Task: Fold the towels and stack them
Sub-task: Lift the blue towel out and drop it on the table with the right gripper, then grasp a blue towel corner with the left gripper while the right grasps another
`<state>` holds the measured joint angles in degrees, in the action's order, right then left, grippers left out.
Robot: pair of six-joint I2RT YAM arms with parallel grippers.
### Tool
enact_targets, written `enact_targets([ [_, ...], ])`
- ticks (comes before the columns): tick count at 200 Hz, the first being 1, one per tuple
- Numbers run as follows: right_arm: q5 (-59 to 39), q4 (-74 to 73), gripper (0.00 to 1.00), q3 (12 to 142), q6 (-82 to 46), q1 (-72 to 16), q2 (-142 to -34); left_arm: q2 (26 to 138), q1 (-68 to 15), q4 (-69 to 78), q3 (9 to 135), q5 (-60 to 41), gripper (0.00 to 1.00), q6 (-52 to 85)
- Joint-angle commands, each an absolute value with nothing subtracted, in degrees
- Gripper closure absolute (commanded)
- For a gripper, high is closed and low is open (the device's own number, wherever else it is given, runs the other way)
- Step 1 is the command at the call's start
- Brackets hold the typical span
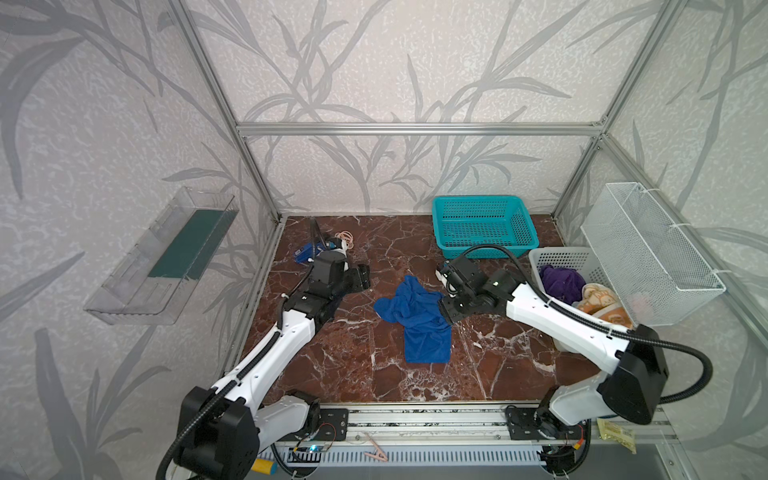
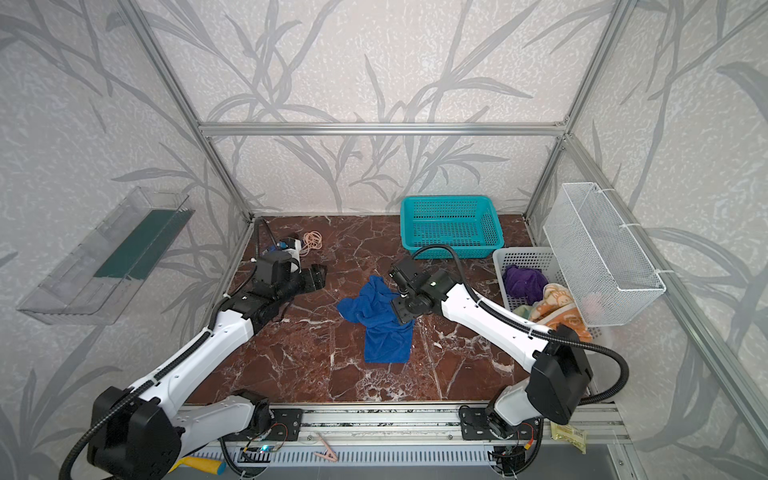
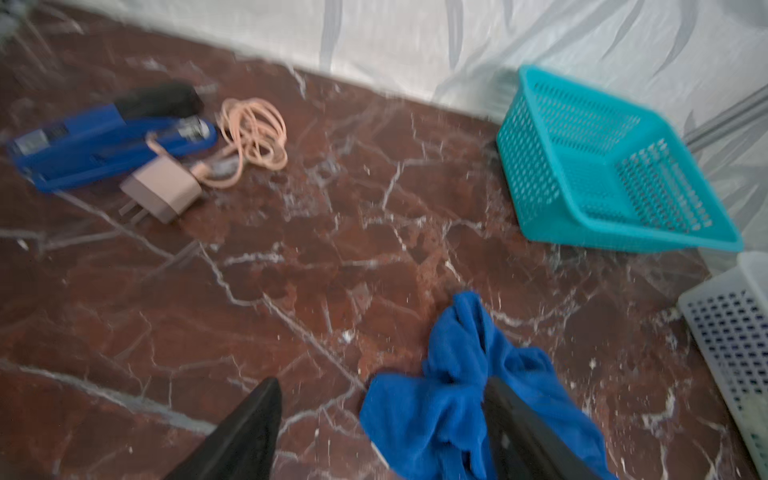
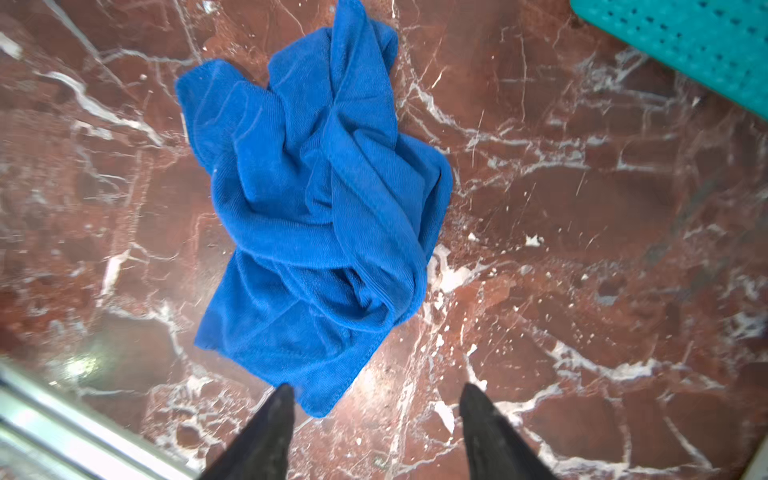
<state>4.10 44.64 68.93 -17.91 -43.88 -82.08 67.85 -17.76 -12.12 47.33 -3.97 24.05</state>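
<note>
- Your blue towel [image 1: 411, 320] lies crumpled and unfolded at the middle of the marble table [image 1: 365, 374]. It shows clearly in both top views.
- Your right gripper [image 4: 377, 388] stands with its claw wide and nothing pinched. It hangs at the towel's 3 o'clock edge. In the right wrist view a corner of the cloth shows just inside the gap by one finger.
- Your left gripper [image 3: 382, 384] is also spread wide and empty. It sits near the towel at about its 10 o'clock and does not touch it.
- The purple towel [image 1: 561, 282] and the orange rabbit-print towel [image 1: 598, 305] are bunched in the white basket [image 1: 557, 255] at the table's 3 o'clock.
- A pale cloth [image 2: 521, 311] peeks out beside them there. Your right arm hides most of it.
- The teal basket [image 1: 478, 199] stands at 1 o'clock, just beside the white one.
- At 11 o'clock you have a blue stapler [image 3: 104, 145], a charger plug [image 3: 162, 195] and its coiled pink cable [image 3: 253, 133].
</note>
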Motion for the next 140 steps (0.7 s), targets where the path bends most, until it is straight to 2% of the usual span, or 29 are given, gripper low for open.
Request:
enact_targets([
  [1, -0.73, 38.60, 0.34, 67.28, -21.18, -39.55, -76.37, 75.27, -18.48, -18.64, 49.42, -12.52, 0.36, 23.47],
  [31, -5.61, 34.25, 0.34, 68.06, -23.49, -35.08, -82.69, 86.54, -19.91, -22.30, 52.81, -14.40, 0.46, 25.59],
  [70, -6.27, 31.37, 0.38, 80.58, -21.09, -35.05, -100.04, 94.19, -19.78, -19.21, 53.81, -10.63, 0.46, 29.82],
  [100, -5.88, 35.98, 0.37, 92.59, -19.52, -35.07, -112.98, 99.20, -21.49, -23.17, 58.09, -8.33, 0.46, 28.73],
  [140, -6.67, 34.55, 0.36, 97.50, -20.02, -35.08, -123.22, 101.55, -24.55, -26.62, 58.58, -4.63, 0.42, 27.07],
])
